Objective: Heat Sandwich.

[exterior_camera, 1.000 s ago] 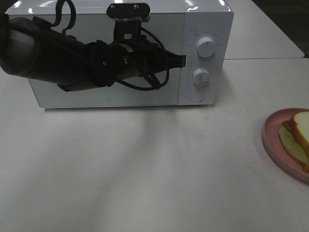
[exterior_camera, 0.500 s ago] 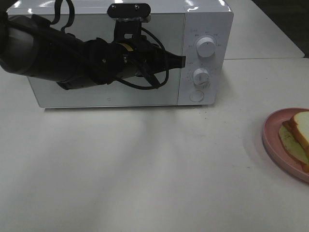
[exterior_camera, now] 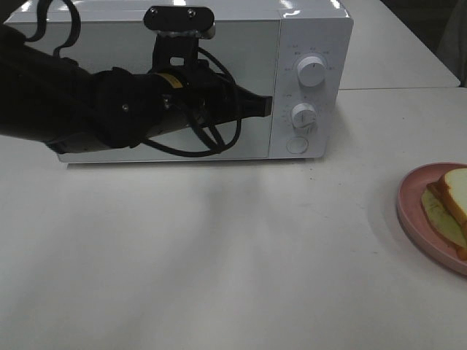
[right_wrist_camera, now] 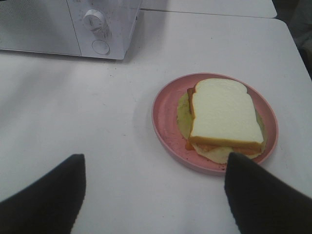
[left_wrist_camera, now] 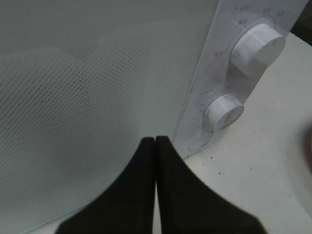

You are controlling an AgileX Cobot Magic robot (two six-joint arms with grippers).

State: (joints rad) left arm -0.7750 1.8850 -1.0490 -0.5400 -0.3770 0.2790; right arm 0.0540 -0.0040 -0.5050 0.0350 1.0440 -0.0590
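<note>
Overhead, the white microwave (exterior_camera: 197, 80) stands at the far side of the white table (exterior_camera: 219, 255), its door closed. Fine print rings the upper dial (exterior_camera: 312, 71) and lower dial (exterior_camera: 303, 116), too small to read; a round button (exterior_camera: 297, 145) sits beneath them. The left gripper (exterior_camera: 265, 106), its black fingers pressed together, points at the door's right edge, just beside the control panel. Broad bare tabletop lies in front of the microwave. The pink plate (exterior_camera: 410, 211) is cut off by the right frame edge, well apart from the left gripper; the sandwich (exterior_camera: 451, 208) rests on it.

Left wrist view: the closed fingers (left_wrist_camera: 146, 161) meet with no gap and hold nothing, their tips near the seam between the dotted door window and the panel. Markings around the dials are blurred.

Right wrist view: the right gripper (right_wrist_camera: 155, 183) stands wide and empty, one finger at each side of the frame. The sandwich (right_wrist_camera: 225, 117) lies flat on the plate (right_wrist_camera: 165, 122), near the gripper but untouched. Open table separates plate from microwave (right_wrist_camera: 68, 24).
</note>
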